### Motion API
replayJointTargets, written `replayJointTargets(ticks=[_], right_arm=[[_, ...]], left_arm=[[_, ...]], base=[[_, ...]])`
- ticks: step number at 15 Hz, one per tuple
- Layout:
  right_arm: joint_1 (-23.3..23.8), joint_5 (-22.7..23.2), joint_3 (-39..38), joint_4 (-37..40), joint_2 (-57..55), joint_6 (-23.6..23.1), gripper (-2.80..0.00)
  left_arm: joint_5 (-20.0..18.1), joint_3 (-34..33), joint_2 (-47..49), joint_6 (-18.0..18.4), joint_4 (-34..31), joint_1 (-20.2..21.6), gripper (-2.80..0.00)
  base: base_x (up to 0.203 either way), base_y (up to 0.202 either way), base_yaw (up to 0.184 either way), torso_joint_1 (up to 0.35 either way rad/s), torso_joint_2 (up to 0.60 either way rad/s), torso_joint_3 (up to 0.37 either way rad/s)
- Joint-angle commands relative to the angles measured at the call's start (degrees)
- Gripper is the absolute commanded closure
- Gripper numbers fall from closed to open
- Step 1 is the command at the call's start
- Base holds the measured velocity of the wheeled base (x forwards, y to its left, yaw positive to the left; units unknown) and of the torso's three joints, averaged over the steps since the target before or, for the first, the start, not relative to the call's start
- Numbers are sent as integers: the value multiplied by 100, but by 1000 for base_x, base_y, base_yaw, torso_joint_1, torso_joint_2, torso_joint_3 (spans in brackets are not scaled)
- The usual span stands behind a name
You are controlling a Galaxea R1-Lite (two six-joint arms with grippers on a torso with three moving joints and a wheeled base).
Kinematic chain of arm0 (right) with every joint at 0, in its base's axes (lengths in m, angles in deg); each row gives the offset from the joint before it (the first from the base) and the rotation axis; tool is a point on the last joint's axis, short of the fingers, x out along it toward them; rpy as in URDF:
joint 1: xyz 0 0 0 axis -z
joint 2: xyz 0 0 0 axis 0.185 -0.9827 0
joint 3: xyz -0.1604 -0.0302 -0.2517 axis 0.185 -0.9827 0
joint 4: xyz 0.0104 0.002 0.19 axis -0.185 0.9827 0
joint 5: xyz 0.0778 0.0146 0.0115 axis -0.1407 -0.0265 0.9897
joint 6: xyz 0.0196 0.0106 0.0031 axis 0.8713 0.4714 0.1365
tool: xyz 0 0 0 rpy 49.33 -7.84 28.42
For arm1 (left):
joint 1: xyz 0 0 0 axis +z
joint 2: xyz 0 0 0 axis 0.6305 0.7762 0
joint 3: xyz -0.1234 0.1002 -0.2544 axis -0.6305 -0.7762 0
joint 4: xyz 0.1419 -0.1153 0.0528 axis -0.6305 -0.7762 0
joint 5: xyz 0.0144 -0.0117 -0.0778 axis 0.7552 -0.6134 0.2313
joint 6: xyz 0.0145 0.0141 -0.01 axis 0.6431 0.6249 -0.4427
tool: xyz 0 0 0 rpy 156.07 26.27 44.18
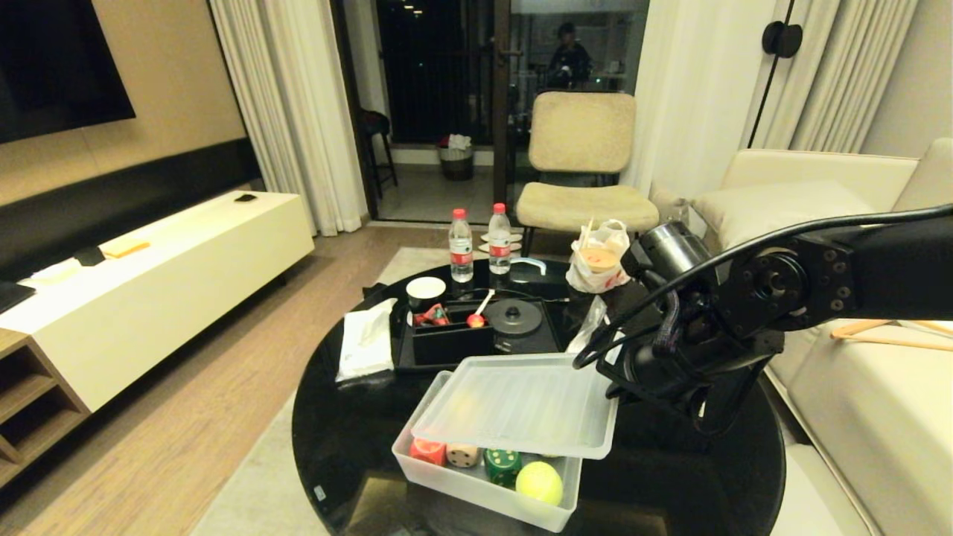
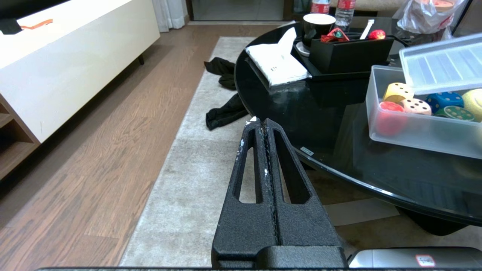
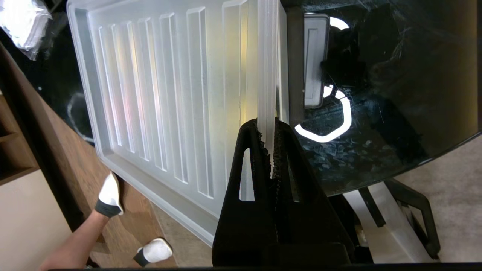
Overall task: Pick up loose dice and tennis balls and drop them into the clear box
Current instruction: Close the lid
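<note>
The clear box stands near the front edge of the round black table. Its flat ribbed lid hovers tilted over the back part of the box, and my right gripper is shut on the lid's rim. In the uncovered front of the box lie a red die, a tan die, a green die and a tennis ball. A yellow die and a blue die show under the lid. My left gripper is shut and empty, parked low beside the table.
Behind the box are a black tray with a black box and pot lid, a tissue pack, a cup, two water bottles and a plastic bag. A sofa is close on the right. A person's feet show on the floor.
</note>
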Motion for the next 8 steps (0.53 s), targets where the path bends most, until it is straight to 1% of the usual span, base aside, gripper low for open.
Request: replayJointTargets(ticks=[1,6,8], right_arm=[[-45,-25,30,10,-17,19,0],[-63,0,39,5,-72,19,0],[-149,-7,38,-17,-177,27,0]], left_arm=[[1,-9,7,-5,4,0,0],[1,-9,7,-5,4,2,0],[1,-9,7,-5,4,0,0]], base=[[0,0,0,0,0,0],[0,0,0,0,0,0],[0,0,0,0,0,0]])
